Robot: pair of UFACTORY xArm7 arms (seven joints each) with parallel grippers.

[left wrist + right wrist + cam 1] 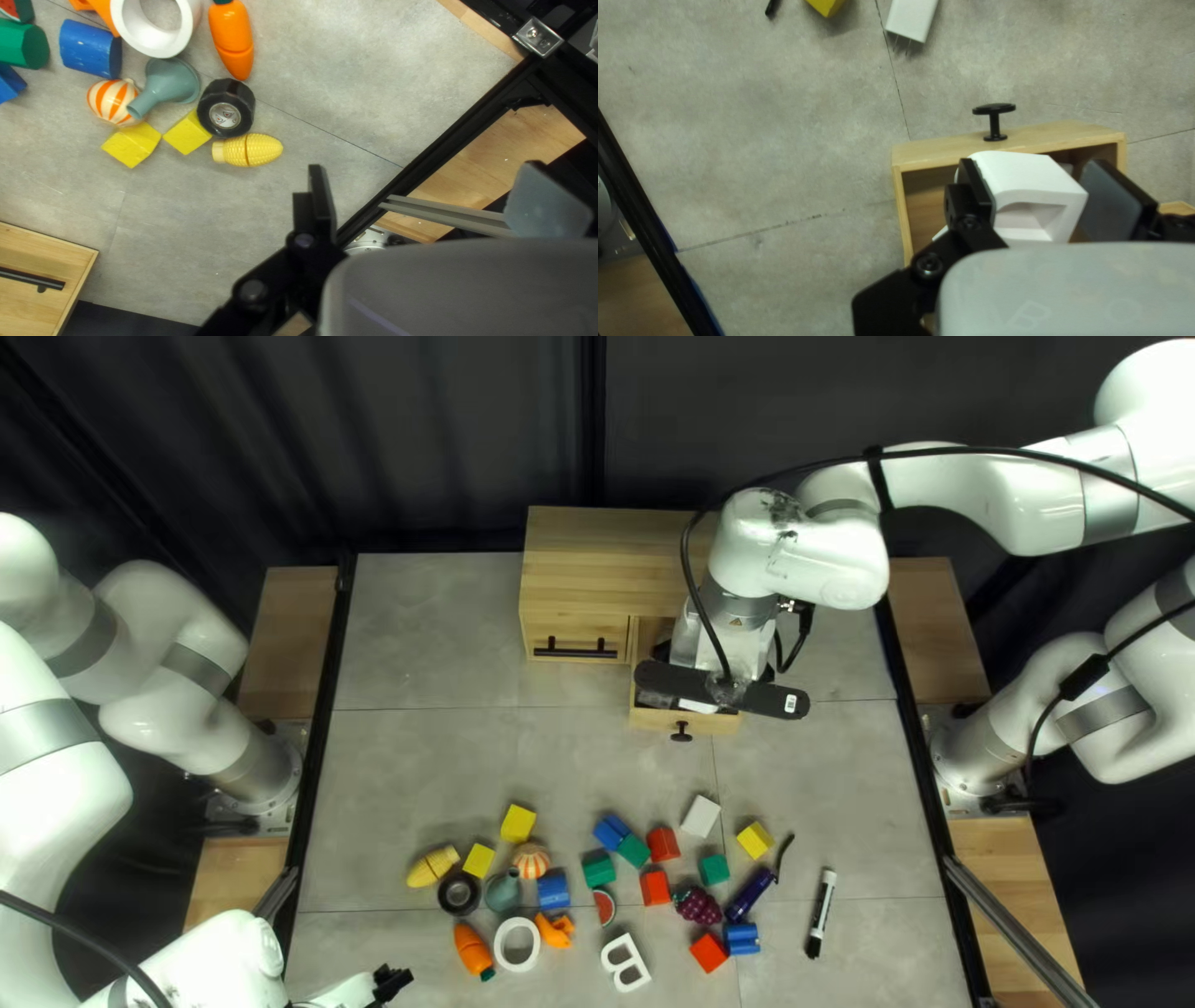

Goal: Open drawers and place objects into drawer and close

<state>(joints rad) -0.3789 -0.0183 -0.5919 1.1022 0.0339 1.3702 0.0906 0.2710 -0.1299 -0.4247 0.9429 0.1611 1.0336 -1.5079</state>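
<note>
R hand (737, 641) clamped on white block (1027, 177), right over open drawer (946, 151). L hand (393, 983) empty, fingers apart, toy corn (252, 150) ahead on surface (311, 140), touching blk. tape roll (233, 99).

Blocks (655, 887) lie before the drawer (716, 724), corn (431, 868) left of them, marker (823, 902) right.
</note>
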